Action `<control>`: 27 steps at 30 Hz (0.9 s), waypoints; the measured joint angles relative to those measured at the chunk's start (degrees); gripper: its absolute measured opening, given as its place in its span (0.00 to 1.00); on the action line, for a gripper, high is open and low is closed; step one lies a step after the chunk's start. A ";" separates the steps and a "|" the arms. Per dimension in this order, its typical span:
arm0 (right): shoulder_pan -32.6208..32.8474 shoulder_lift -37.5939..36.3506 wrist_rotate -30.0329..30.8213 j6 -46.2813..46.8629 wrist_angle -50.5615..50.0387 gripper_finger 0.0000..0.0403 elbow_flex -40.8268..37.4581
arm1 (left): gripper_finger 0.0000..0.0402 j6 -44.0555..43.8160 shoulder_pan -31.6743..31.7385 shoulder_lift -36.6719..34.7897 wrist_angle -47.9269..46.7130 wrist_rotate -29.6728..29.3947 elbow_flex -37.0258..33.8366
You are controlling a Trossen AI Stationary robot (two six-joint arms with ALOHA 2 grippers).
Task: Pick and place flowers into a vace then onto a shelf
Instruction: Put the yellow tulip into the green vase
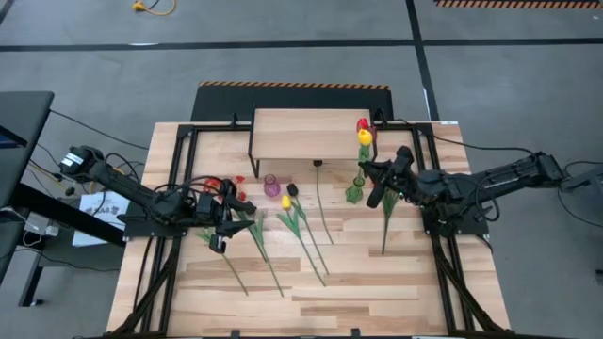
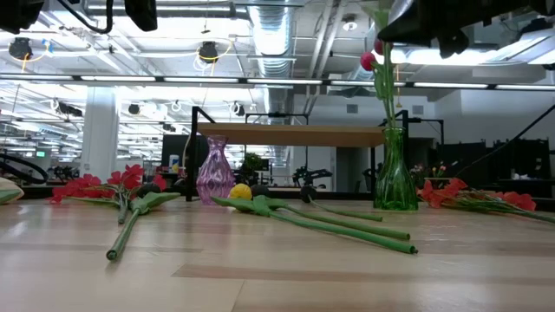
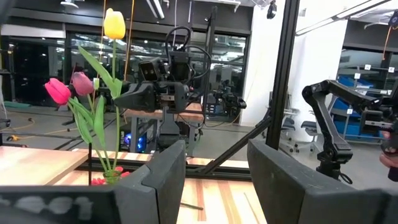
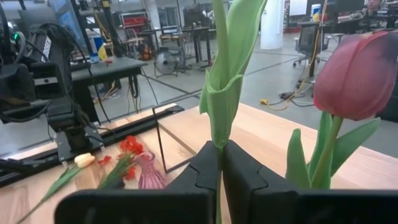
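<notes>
A green glass vase stands on the table in front of the shelf. It holds a yellow tulip and two pink-red tulips, all upright. My right gripper is above the vase, shut on a green stem. My left gripper hangs open over the table's left part, with nothing between its fingers. A purple vase stands empty. Several flowers lie flat on the table. My right gripper pinches a green stem with its wrapping leaf between its two shut fingers, well above the vase's mouth. The fingers come level from the table's right side and lie across the stem. The stem stands upright, its lower end in the green vase.
Orange-red sprays lie at the left and right of the table. A yellow tulip and a long stem lie near the middle. Black frame rails run along both table sides.
</notes>
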 joint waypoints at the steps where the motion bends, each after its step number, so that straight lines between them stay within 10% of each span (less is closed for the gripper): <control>1: 0.00 0.00 0.00 -0.04 -0.24 0.02 0.00 | 0.40 0.00 0.00 0.00 0.00 0.03 0.00; 27: 3.57 -1.24 -2.85 1.43 -13.51 0.38 1.41 | 0.40 -0.25 -0.02 0.00 0.59 2.40 0.02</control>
